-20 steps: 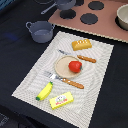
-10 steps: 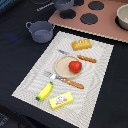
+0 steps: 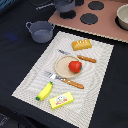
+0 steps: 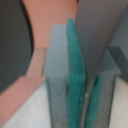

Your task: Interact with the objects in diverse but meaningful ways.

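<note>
1. Nearest the exterior camera, a yellow red-labelled box (image 3: 61, 101) and a green-tipped banana (image 3: 44, 91) lie side by side on the striped placemat (image 3: 25, 82)
2. Mid-mat, a red tomato (image 3: 75, 66) sits on a tan plate (image 3: 62, 65); a bread loaf (image 3: 81, 44) lies just beyond
3. Farther back, one grey-blue pot (image 3: 41, 31) stands off the mat, another (image 3: 64, 5) is held just above the toy stove (image 3: 107, 25)
4. The arm is absent from the exterior view, and the blurred wrist view shows grey fingers (image 4: 56, 55) against a teal strip; the jaws are closed
5. A clean release likely means lowering the held pot squarely onto the stove

Soft even light, low resolution, wrist view heavily blurred
</note>
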